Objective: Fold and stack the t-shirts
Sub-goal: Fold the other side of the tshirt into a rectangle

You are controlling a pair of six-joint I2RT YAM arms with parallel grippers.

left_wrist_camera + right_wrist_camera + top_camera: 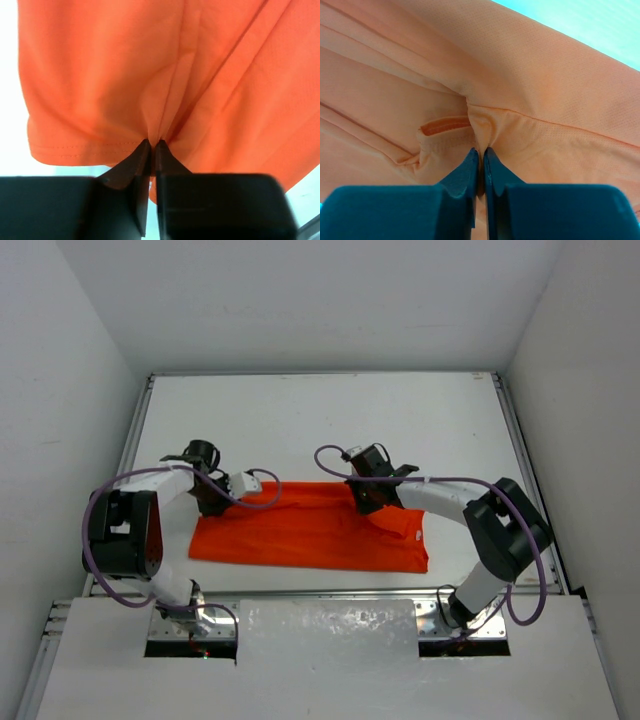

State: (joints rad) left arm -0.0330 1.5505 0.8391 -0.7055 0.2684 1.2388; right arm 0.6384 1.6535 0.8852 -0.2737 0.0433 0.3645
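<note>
Left gripper [154,143] and right gripper [481,150] each clamp a far-edge fold of the orange t-shirt [300,535].

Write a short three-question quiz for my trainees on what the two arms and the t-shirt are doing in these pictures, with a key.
1. True or false: the left gripper is shut on a pinch of the t-shirt.
2. Pick one. The right gripper is: A) open above bare table; B) shut on a fold of the orange cloth; C) holding a second shirt.
3. Fill the gap: most of the shirt lies on the ___-coloured table.

Key: 1 true; 2 B; 3 white.
</note>
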